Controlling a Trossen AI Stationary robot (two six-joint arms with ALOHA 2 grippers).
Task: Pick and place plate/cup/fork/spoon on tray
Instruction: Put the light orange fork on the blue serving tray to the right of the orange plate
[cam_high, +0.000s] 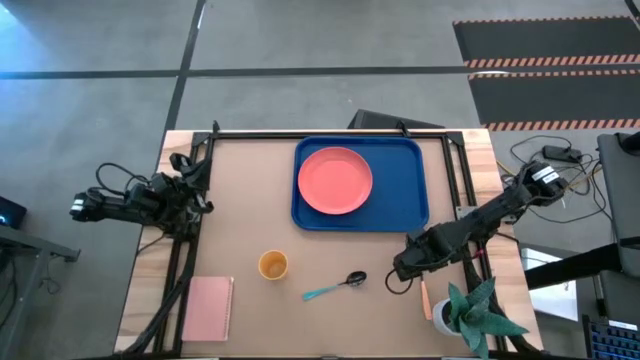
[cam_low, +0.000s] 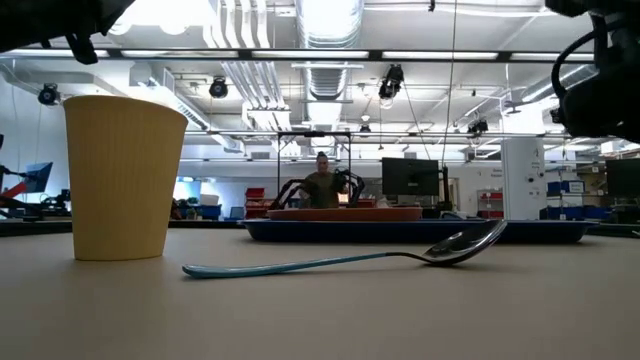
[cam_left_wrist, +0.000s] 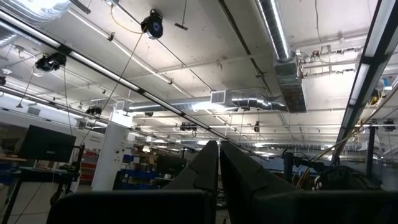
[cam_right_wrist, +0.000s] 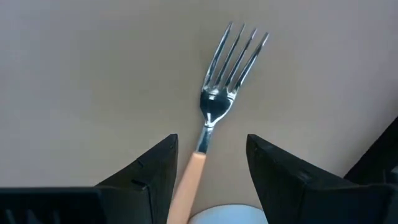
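Nearest us in the low view, the spoon (cam_low: 345, 260) lies flat on the table (cam_low: 320, 310), its bowl raised slightly, with the cup (cam_low: 122, 177) standing upright just beside its handle end. Behind them we see the tray (cam_low: 420, 230) with the plate (cam_low: 345, 213) on it. From above, the plate (cam_high: 335, 180) sits in the left half of the tray (cam_high: 400, 185), while the cup (cam_high: 273, 265) and spoon (cam_high: 335, 287) rest on the bare table in front of the tray.

Our right gripper (cam_high: 405, 267) hangs low near the table's right front, just beside the spoon's bowl. In its wrist view the fingers (cam_right_wrist: 155, 180) are spread apart with nothing between them but air, and the fork (cam_right_wrist: 214, 118) lies on the table directly below, its handle running between the two fingers, tines pointing away. A potted plant (cam_high: 470, 315) stands close by.

Our left gripper (cam_high: 195, 190) waits at the table's left edge, fingers (cam_left_wrist: 208, 168) pressed together on nothing.
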